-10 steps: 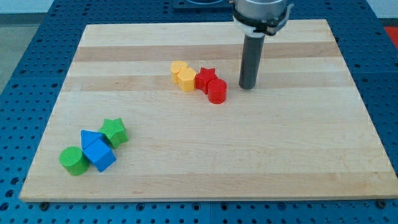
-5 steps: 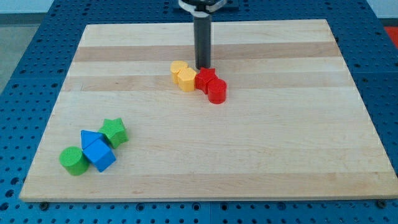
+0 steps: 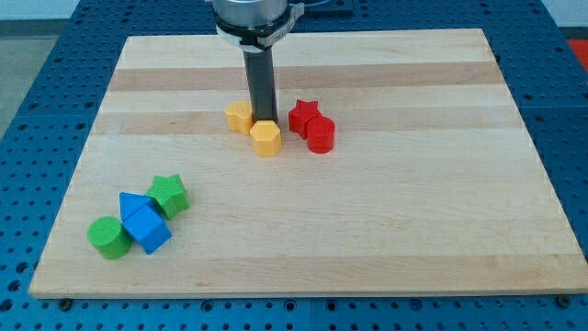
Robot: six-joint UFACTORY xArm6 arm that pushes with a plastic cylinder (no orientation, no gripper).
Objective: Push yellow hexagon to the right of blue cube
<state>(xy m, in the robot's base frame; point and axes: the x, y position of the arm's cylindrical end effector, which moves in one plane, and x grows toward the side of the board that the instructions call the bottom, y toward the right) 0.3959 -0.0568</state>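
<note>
No containers on the board (image 3: 413, 230), just loose blocks on bare wood. No jaws on this rig to report: the arm ends in a plain rod.

Count: 8 blocks total, 2 yellow, 2 red, 2 green, 2 blue.

Upper-middle group:
- yellow hexagon (image 3: 265, 138), the task block, sits just below my tip (image 3: 262, 122). The rod's end is right at its upper edge, looks like contact, though I can't be sure from this angle.
- second yellow block (image 3: 240, 116), rounded shape I can't make out, is up and to the view's left of the hexagon, just beside the rod's left side.
- red star (image 3: 303, 115) and red cylinder (image 3: 321, 135) are touching each other, to the view's right of the rod, with a small gap to the hexagon.

Lower-left group, well apart from the above:
- blue cube (image 3: 147, 228), the reference block.
- blue triangle-ish block (image 3: 131, 203) touching it at the cube's upper left.
- green star (image 3: 169, 194) at the upper right of the blue pair.
- green cylinder (image 3: 108, 237) just left of the cube.

The hexagon is far up and to the view's right of the blue cube, near board centre-top. The spot right of the cube is bare wood.
</note>
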